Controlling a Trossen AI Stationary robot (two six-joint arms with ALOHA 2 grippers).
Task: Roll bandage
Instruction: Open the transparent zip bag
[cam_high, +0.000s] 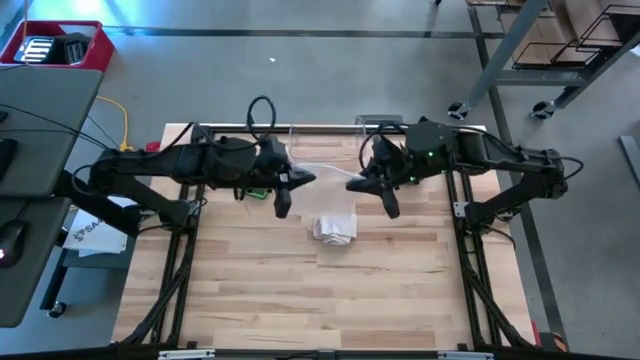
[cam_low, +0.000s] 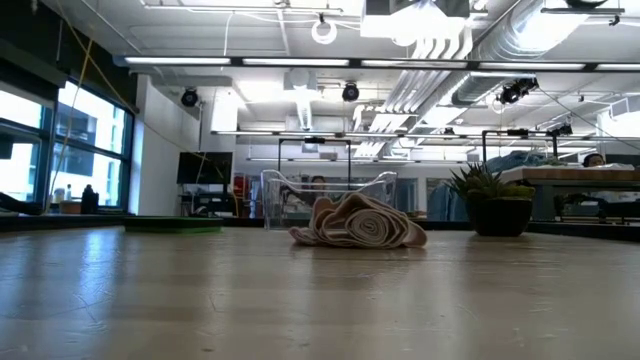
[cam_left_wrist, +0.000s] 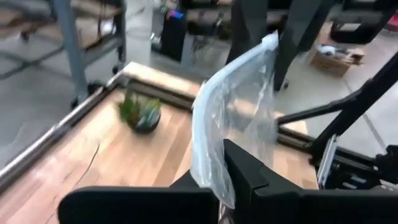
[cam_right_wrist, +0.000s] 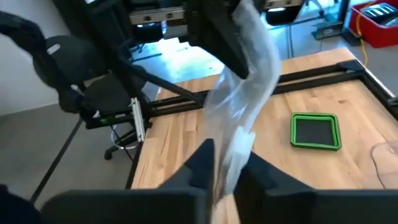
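Note:
The bandage (cam_high: 335, 228) lies as a beige roll on the wooden table's middle; the low view shows its spiral layers resting on the boards. Above and behind it, a clear plastic bag (cam_high: 328, 172) spans the air between my two grippers. My left gripper (cam_high: 303, 179) is shut on one end and my right gripper (cam_high: 356, 183) on the other. Neither gripper touches the bandage. Both hands are out of the low view. My left gripper pinches one end of the clear bag (cam_left_wrist: 214, 177) between its two fingers (cam_left_wrist: 249, 168). The film rises out of the hold as a crumpled band toward the other arm, clear of the table. My right gripper pinches the bag's other end (cam_right_wrist: 229, 163) between its two fingers (cam_right_wrist: 202, 158). From there the film runs up and away to the left gripper, gathered and wrinkled, off the table.
A clear plastic box (cam_low: 320, 195) stands at the table's far edge. A small potted plant (cam_low: 490, 200) is near the far right and a flat green tray (cam_right_wrist: 316, 132) toward the left. A red bin (cam_high: 60, 45) sits off the table at the far left.

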